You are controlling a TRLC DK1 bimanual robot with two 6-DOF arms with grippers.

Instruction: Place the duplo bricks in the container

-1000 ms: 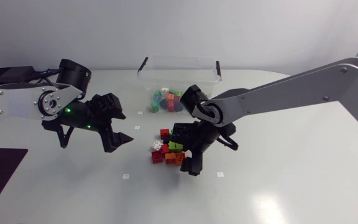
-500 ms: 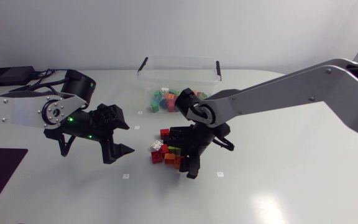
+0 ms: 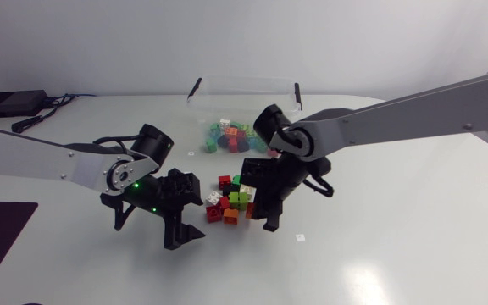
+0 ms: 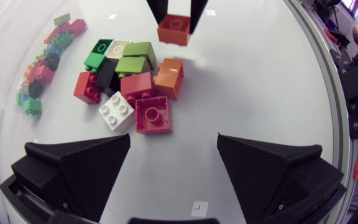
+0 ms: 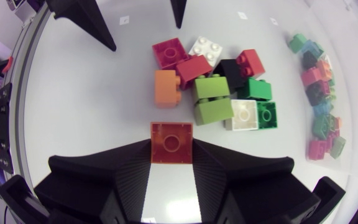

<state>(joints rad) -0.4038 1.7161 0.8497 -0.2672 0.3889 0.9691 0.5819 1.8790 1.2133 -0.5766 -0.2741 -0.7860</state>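
The white table (image 3: 396,246) carried all task items. The right arm (image 3: 396,123) entered from its own side and extended to the middle of the table. The left arm (image 3: 58,161) entered from the opposite side and ended just short of the same area.

The clear plastic container (image 3: 244,83), fitted with black side handles, stood at the far side of the table. A cluster of small multicoloured bricks (image 3: 231,137) showed through its wall and appeared to lie inside it.

A loose pile of duplo bricks (image 3: 227,203) lay on the table between the two grippers, near the container. The left wrist view showed its contents:
- two light green bricks (image 4: 133,57);
- a dark green brick (image 4: 101,53);
- a black brick (image 4: 107,71);
- an orange brick (image 4: 169,78);
- a red square brick (image 4: 152,114);
- a white four-stud brick (image 4: 117,111).

The left gripper (image 4: 173,140) was spread wide and held nothing; the pile lay just ahead of its fingers. The right gripper (image 5: 171,149) was closed on a single orange square brick (image 5: 171,140), one finger on each side. This brick sat just beside the pile, on the side away from the left gripper.
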